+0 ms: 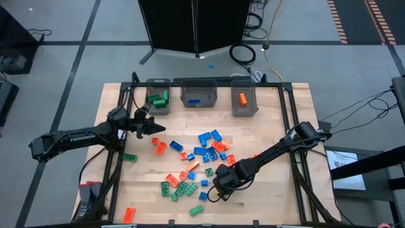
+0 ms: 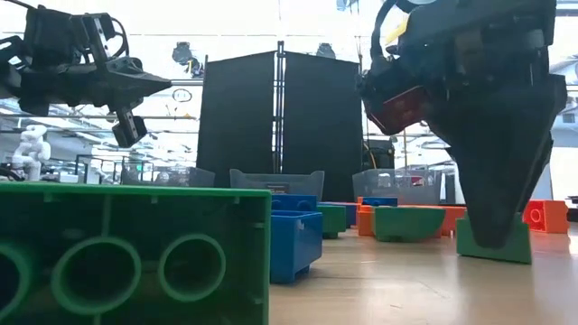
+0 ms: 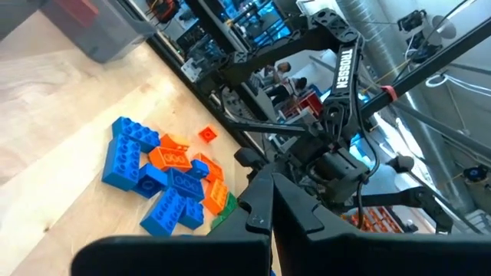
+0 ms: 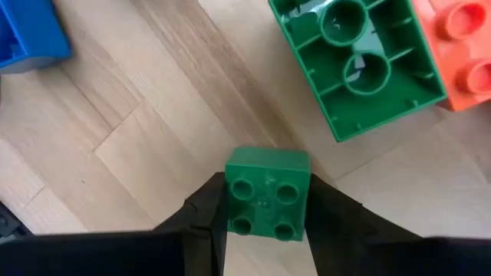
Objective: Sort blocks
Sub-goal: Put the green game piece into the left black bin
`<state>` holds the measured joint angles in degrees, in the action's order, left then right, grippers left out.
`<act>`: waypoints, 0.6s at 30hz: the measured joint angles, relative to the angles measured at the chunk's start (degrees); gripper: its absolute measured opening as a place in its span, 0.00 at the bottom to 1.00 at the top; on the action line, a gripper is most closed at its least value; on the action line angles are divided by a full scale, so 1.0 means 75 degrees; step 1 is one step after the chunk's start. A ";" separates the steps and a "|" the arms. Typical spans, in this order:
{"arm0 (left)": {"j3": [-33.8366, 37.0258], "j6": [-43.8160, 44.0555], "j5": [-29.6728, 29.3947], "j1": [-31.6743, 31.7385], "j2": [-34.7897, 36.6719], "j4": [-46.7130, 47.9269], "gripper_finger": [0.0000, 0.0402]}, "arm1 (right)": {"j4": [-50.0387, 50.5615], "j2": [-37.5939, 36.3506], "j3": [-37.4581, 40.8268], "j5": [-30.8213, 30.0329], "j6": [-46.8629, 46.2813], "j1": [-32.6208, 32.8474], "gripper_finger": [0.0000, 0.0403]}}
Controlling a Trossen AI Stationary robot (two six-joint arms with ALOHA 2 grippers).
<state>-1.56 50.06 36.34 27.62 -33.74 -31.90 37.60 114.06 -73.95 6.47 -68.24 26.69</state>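
While raised above the tabletop's (image 1: 266, 190) left side near the green-filled bin (image 1: 158, 96), left pincer (image 1: 155, 128) pressed shut, empty; amid scattered blocks (image 1: 209, 147), low at the tabletop, right pincer (image 4: 265, 230) clamped on a small green four-stud block (image 4: 267, 193).

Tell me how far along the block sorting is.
Barely begun: a few green blocks sit in the left bin, one blue and one orange in the others. The right gripper is clamping a small green block. Dozens of loose blocks remain on the table.
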 joint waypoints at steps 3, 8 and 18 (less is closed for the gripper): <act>0.0000 0.0000 -0.0003 0.0003 0.0000 -0.0003 0.00 | 0.0110 0.0017 -0.0116 0.0014 0.0024 -0.0008 0.28; 0.0000 0.0046 -0.0065 0.0000 0.0000 -0.0020 0.00 | 0.0809 0.0105 -0.0908 -0.0096 0.0495 -0.0103 0.28; 0.0000 -0.0101 -0.0406 0.0055 0.0003 -0.0008 0.00 | 0.2193 -0.0017 -0.4284 -0.3730 0.3308 -0.1515 0.28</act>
<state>-1.56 49.30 33.29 28.03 -33.71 -31.97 54.05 113.93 -106.08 -21.51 -43.42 15.33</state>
